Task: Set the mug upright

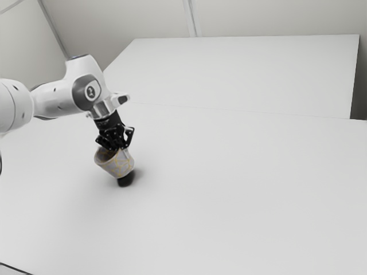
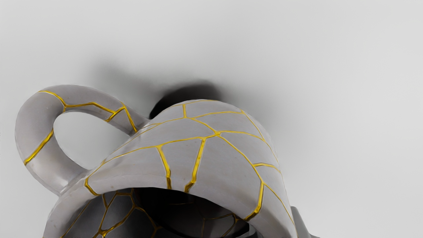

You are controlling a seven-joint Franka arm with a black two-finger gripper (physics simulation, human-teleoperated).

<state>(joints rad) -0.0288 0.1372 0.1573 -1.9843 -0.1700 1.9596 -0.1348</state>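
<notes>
My gripper [image 1: 117,149] is at the rim of the mug [image 1: 119,164] in the exterior view, pointing down. The mug is pale grey with gold crack lines and leans, its mouth facing up toward the exterior view's left. In the wrist view the gripper [image 2: 275,228] holds the mug's wall, one finger inside the mouth and one outside. The mug [image 2: 205,152] shows its handle on the side away from the fingers. A dark shadow lies under its base; whether the base touches the table cannot be told.
The white table [image 1: 241,195] extends around the mug on all sides. Behind it rises a pale panel [image 1: 241,74]. A thin dark cable [image 1: 16,268] lies at the exterior view's lower left corner.
</notes>
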